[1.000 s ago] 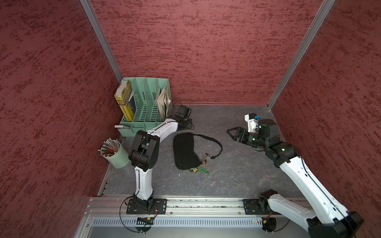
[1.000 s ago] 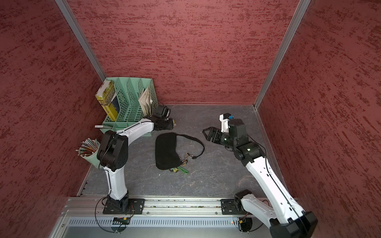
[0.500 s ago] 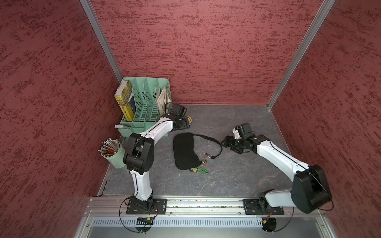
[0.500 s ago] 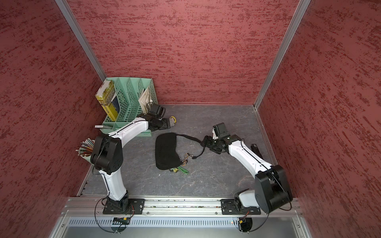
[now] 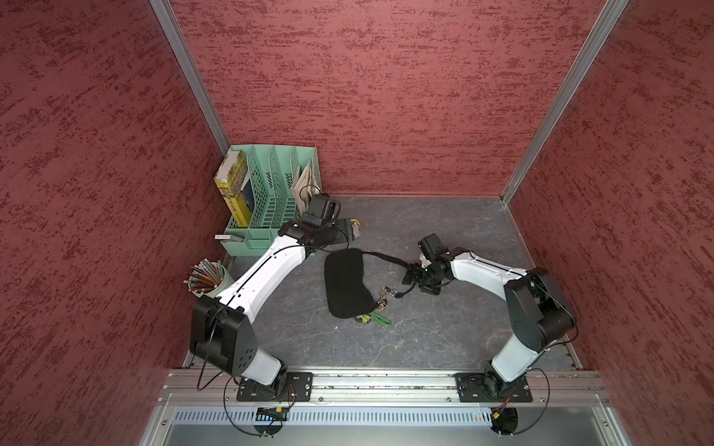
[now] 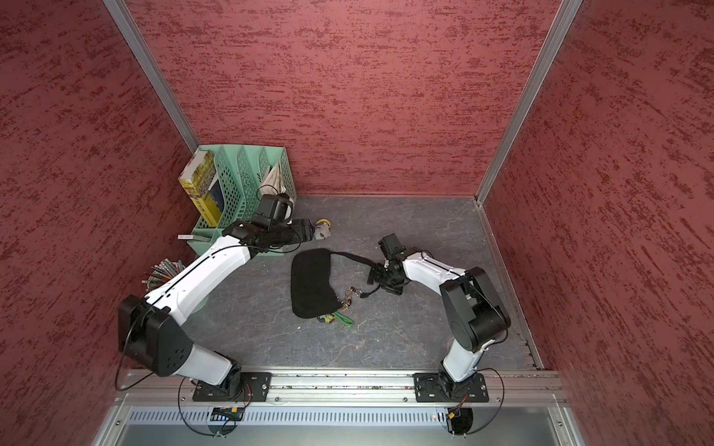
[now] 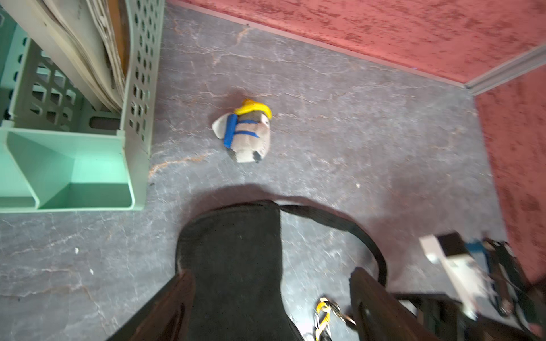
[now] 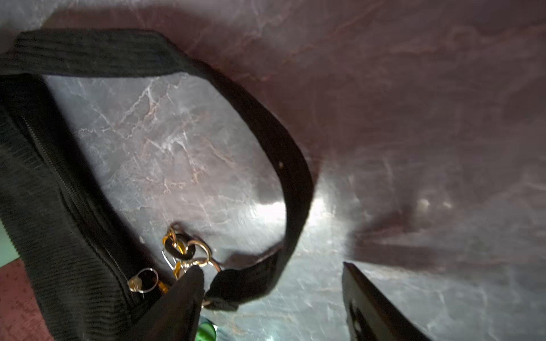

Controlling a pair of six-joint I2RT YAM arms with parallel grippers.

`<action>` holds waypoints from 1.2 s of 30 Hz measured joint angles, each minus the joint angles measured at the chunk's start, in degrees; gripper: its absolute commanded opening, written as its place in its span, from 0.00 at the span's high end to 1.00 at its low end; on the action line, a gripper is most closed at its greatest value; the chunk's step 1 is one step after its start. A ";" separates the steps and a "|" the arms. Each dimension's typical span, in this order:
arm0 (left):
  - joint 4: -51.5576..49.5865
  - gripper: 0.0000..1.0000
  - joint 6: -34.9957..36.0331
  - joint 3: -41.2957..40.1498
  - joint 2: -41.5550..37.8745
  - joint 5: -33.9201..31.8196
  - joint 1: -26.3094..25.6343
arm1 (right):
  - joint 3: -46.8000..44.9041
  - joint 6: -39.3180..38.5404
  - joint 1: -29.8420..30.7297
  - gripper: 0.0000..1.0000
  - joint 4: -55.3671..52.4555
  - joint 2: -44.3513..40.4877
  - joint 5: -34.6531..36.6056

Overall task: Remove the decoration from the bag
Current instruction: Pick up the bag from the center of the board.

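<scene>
Leftward, the left claw (image 7: pixel 271 277) hangs spread and empty above the bag (image 5: pixel 345 285) (flat, mid-tabletop (image 5: pixel 444 332)), the plush decoration (image 7: pixel 248 134) lying just beyond; its strap (image 8: pixel 295 177) end shows, unpinched, between the right claw (image 8: pixel 271 268)'s spread fingers.

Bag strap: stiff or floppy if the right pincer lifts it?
Probably floppy: the strap lies in a loose curve, a flat woven band. The bag looks soft and lies flat, so it would likely sag and trail after it. The metal rings at the strap's end may swing or snag.
</scene>
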 measured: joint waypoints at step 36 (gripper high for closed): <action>7.65 0.10 9.18 -10.29 -23.87 22.05 -11.91 | 17.03 -0.59 2.82 1.00 -10.73 -15.37 7.41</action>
